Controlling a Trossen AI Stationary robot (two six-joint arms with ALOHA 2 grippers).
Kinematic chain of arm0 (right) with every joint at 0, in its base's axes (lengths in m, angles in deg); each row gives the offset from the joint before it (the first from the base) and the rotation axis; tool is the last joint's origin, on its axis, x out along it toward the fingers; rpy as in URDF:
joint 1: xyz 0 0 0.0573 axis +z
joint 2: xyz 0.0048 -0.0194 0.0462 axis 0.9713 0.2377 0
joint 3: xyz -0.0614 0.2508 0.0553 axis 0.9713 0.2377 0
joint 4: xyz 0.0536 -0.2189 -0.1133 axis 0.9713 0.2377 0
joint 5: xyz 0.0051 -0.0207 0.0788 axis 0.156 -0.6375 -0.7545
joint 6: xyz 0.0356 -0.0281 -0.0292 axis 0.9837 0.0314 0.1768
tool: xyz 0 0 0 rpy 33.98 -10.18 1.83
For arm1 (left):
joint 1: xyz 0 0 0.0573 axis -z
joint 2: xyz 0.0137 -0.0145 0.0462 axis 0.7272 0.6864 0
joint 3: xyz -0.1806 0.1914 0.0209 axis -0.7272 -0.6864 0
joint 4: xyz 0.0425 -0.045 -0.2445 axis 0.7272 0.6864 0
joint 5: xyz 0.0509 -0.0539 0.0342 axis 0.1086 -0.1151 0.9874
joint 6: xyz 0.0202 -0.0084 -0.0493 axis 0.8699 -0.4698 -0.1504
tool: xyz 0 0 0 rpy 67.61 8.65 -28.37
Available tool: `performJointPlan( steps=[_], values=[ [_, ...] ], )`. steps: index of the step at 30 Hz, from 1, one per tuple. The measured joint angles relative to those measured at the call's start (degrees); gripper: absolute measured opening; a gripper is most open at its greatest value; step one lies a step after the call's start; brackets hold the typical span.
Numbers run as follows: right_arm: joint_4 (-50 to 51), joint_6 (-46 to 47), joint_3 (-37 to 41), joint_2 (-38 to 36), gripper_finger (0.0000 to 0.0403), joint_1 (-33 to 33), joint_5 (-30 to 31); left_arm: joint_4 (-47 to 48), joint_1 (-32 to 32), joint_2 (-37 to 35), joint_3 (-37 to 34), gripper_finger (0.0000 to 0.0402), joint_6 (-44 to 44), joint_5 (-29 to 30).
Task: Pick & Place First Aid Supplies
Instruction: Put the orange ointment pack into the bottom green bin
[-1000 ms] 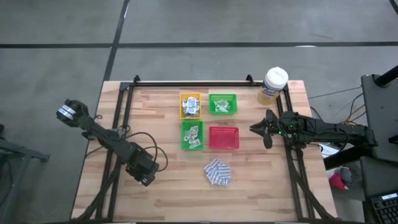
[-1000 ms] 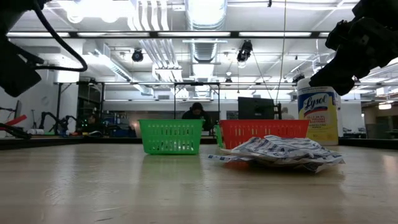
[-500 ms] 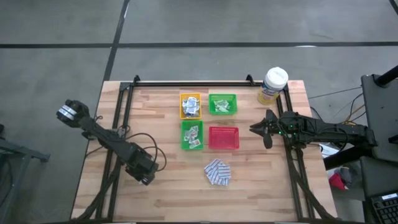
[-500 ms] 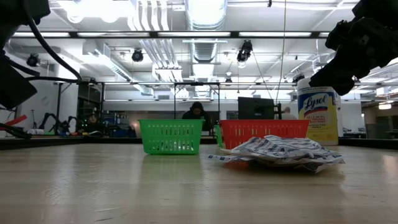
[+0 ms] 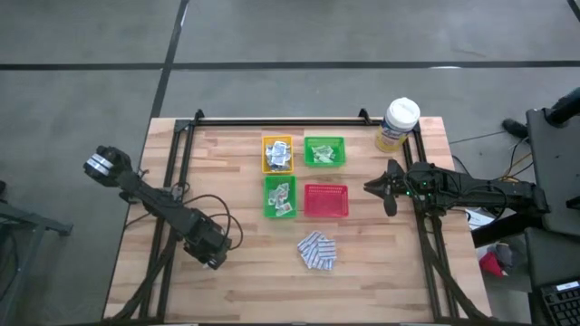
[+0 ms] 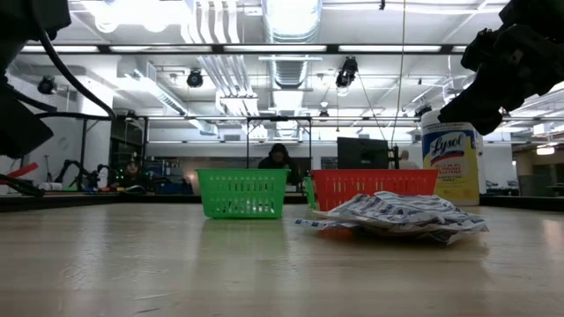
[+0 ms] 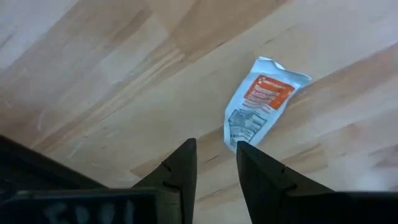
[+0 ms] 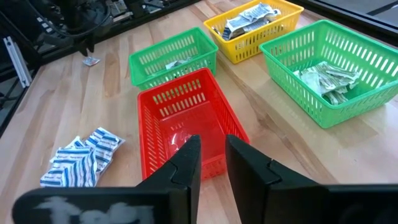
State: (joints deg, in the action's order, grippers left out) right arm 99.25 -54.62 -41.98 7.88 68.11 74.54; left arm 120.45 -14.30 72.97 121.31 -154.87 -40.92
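Lone white-and-orange sachet (image 7: 260, 104) lay flat on bare wood just ahead of left gripper (image 7: 216, 163), fingers slightly parted, grasping nothing. Judged light, limp, slippery; best pinched by one edge. Right gripper (image 8: 212, 158) hovered empty, narrowly parted, beside red tray (image 8: 186, 124)

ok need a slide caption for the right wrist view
Right claw hovering slightly open beside the empty red tray, blue-and-white pads piled beside it.

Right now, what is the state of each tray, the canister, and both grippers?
Red tray: looks empty.
Yellow tray: holds packets.
Far green tray: holds packets.
Near green tray: holds packets.
Canister: upright, lid on.
Left gripper: open, empty, near a lone packet.
Right gripper: slightly open, empty.
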Motion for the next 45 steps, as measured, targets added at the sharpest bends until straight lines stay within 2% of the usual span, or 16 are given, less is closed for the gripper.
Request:
performJointPlan(
  steps=[11, 20, 25, 31, 36, 42, 45],
  values=[
    [0.01, -0.02, 0.00, -0.01, 0.0085, -0.02, 0.00, -2.63, -0.04, 7.82, 0.20, 0.0108, 1.62, -2.14],
    [0.01, 0.00, 0.00, -0.01, 0.0072, 0.00, 0.00, -3.02, -0.04, 6.93, 0.13, 0.0106, 2.96, -2.82],
    [0.02, 0.00, 0.00, 0.00, 0.0068, -0.02, 0.00, -3.13, 0.00, 6.56, 0.13, 0.0077, 2.73, -3.08],
    [0.02, 0.00, 0.00, 0.00, 0.0077, -0.02, 0.00, -3.39, 0.02, 6.56, 0.13, 0.0015, 2.81, -3.28],
    [0.02, 0.01, 0.00, 0.00, 0.0084, -0.01, 0.00, -3.41, 0.07, 6.56, 0.13, 0.0006, 2.90, -3.27],
    [0.02, 0.02, 0.00, 0.00, 0.0081, -0.02, 0.00, -3.38, 0.15, 5.26, 0.11, 0.0002, 3.04, -0.44],
    [0.00, 0.04, 0.00, 0.00, 0.0076, -0.02, 0.00, -3.95, 0.17, 3.96, 0.99, 0.0001, 4.87, 4.49]
  ],
)
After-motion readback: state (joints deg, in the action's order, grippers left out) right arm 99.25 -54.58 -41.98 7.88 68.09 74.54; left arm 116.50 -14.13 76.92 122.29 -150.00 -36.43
